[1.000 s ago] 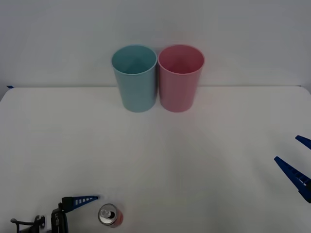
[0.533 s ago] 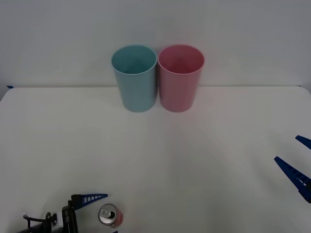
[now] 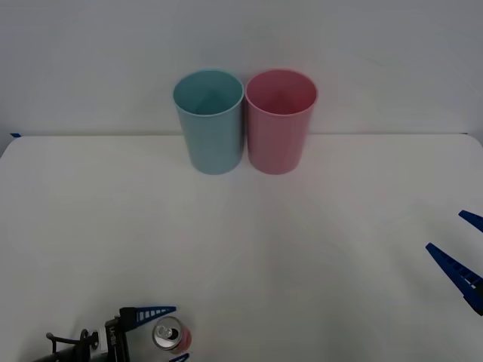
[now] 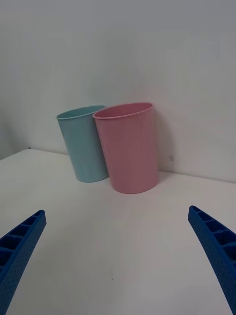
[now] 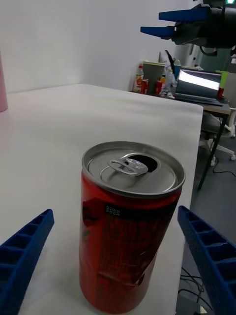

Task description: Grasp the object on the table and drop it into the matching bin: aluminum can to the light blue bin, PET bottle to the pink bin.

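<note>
The can stands upright on the table, at the near edge and left of the middle. The left gripper is spread wide around it, one blue finger on each side, and no finger touches it. The right gripper hangs at the right edge, well apart from the can, also spread apart with nothing between its fingers. At the far side, the blue bin and the pink bin stand just beside each other, blue on the left.

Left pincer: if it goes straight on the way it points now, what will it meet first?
Most likely the red can, standing upright between the open left pincer's fingers, not yet touched. Nothing else lies in between.
</note>
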